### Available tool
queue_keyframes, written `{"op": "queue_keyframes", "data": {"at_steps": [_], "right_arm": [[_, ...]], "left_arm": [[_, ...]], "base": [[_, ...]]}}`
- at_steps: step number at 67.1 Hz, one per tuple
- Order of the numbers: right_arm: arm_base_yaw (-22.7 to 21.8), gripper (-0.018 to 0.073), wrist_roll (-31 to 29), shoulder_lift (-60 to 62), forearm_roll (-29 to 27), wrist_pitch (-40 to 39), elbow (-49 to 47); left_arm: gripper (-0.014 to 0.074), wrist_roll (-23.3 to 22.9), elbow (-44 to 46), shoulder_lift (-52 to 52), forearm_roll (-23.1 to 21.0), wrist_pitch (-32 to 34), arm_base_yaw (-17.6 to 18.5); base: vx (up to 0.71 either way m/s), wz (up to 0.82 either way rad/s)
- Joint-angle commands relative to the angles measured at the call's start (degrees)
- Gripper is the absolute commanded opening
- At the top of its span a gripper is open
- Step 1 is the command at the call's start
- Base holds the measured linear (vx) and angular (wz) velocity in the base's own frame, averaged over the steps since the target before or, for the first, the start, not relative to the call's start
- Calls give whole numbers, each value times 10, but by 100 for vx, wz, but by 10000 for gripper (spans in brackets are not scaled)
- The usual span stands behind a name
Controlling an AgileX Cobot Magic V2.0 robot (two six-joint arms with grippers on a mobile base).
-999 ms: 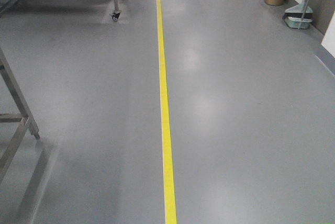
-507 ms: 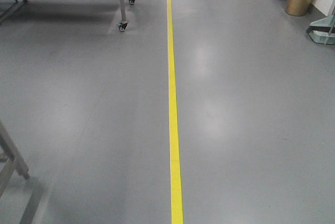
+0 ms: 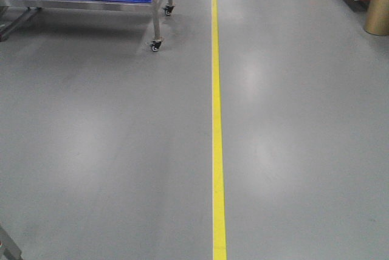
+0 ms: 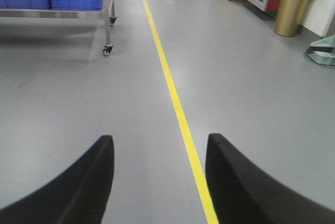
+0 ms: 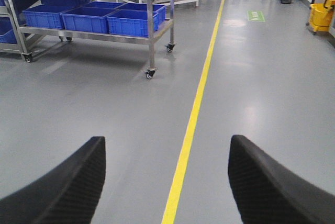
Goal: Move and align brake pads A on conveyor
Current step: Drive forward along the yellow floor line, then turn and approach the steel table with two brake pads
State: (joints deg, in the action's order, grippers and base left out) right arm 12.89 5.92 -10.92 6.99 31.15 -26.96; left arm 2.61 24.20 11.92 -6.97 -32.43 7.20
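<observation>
The left claw (image 4: pixel 159 137) and right claw (image 5: pixel 166 138) each stand wide apart and empty at the bottom of their frames, over grey floor (image 3: pixel 109 144) split by a yellow line (image 3: pixel 216 120), a trolley (image 5: pixel 151 41) of blue crates (image 5: pixel 86 19) upper left; brake pads A and conveyor lie outside every view.

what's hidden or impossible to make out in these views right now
1. Brake pads and conveyor: in no view at all.
2. Blue bins: contents hidden by their own walls; the front view's top edge also cuts them.
3. Green floor sign: right wrist view, too small to read.
4. Left gripper and right gripper: wrist views show only two spread fingers each; the rest is cut by the bottom edge.
</observation>
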Motion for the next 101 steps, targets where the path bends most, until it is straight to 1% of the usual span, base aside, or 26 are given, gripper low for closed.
{"op": "queue_keyframes", "data": {"at_steps": [1,23,43,101], "right_arm": [[-3,484,-2,-8,4,-45,-13],[-3,484,-2,-8,4,-45,-13],[-3,484,-2,-8,4,-45,-13],[-3,484,-2,-8,4,-45,-13]], "left_arm": [[372,-2,13,7,-7,41,2],[372,-2,13,7,-7,41,2],[372,-2,13,7,-6,41,2],[372,-2,13,7,-7,41,2]], "base": [[52,20],[50,25],[42,48],[26,88]]}}
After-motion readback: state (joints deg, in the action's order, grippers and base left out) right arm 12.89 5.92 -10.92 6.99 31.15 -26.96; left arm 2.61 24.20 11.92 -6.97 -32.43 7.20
